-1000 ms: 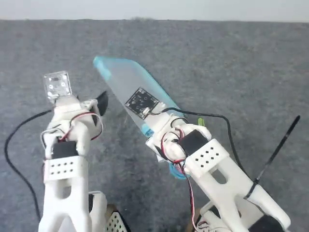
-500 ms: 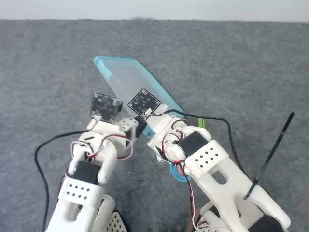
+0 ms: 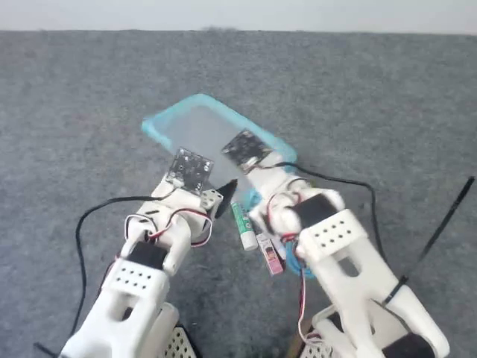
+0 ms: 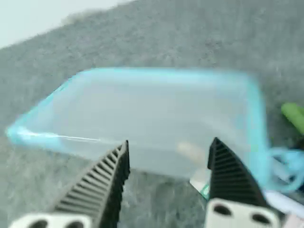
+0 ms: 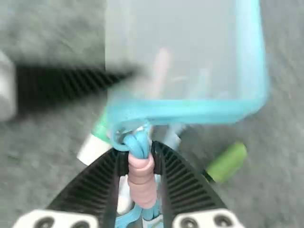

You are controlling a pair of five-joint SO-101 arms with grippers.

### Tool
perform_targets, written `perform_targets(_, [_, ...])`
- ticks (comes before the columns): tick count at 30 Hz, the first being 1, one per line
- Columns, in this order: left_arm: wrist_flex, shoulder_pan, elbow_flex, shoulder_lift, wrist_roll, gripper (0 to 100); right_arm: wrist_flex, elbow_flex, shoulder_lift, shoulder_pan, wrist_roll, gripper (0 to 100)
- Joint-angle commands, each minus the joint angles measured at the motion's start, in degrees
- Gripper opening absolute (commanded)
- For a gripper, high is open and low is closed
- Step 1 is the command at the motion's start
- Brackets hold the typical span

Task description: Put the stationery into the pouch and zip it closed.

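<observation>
A translucent pouch (image 3: 197, 128) with cyan edges lies on the grey mat, and some stationery shows faintly through it (image 5: 183, 61). My right gripper (image 5: 138, 153) is shut on the pouch's zipper pull (image 5: 141, 167), a blue cord with a pink bead, at the pouch's near corner. My left gripper (image 4: 170, 145) stands open just short of the pouch's (image 4: 156, 111) long side, with nothing between its fingers. A green and white tube (image 3: 242, 224) and a pink item (image 3: 270, 254) lie on the mat between the two arms. A green marker (image 5: 228, 161) lies beside the right gripper.
The grey mat (image 3: 387, 97) stretches open to the far side and to both sides of the pouch. A black cable (image 3: 97, 216) loops from the left arm, another (image 3: 350, 183) from the right. A black cable tie (image 3: 440, 224) sticks up at the right.
The left arm has swung right and a little back until its gripper is at the pouch. The pouch has turned and dropped flatter. The tube and the pink item have come into view between the arms.
</observation>
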Motion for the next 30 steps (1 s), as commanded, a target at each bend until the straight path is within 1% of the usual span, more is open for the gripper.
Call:
perform_targets(1, [-2.1, -1.8, -4.5, 8.0, -0.7, 25, 1.5, -4.1, -0.4, 4.3, 2.4, 0.6])
perform_targets(6, [-2.2, -4.7, -9.8, 17.7, -0.7, 25, 1.7, -4.0, -0.4, 4.6, 2.4, 0.6])
perform_targets(9, [-2.1, -7.4, -11.6, 18.7, -0.4, 25, 2.4, -4.0, -0.4, 4.4, 2.4, 0.6])
perform_targets(11, [-1.8, -8.2, -11.6, 17.1, -0.4, 25, 2.4, -4.0, -0.4, 4.4, 2.5, 0.6])
perform_targets(13, [0.5, -7.8, -11.0, 13.4, -0.5, 25, 2.4, -4.0, -0.4, 4.4, 2.6, 0.6])
perform_targets(16, [7.6, -5.4, -9.9, 4.2, -0.4, 29, 2.2, -4.0, -0.8, 4.4, 2.6, 0.6])
perform_targets(18, [13.0, -2.5, -8.6, -4.0, -0.4, 31, 2.0, -4.0, -1.1, 4.4, 2.5, 0.6])
perform_targets(22, [23.3, 3.6, -5.7, -22.1, -0.5, 31, 0.9, -4.0, -1.2, 4.4, 2.2, 0.6])
perform_targets(24, [27.5, 5.5, -4.9, -29.9, -0.6, 31, 0.0, -4.0, -1.8, 4.3, 2.1, 0.6])
perform_targets(27, [31.0, 5.7, -4.3, -37.0, -0.6, 31, 0.6, -4.0, -5.5, 2.2, 2.1, 0.6])
perform_targets(30, [31.2, 5.6, -3.8, -37.5, -0.7, 31, 3.9, -4.0, -10.9, -2.1, 2.2, 0.6])
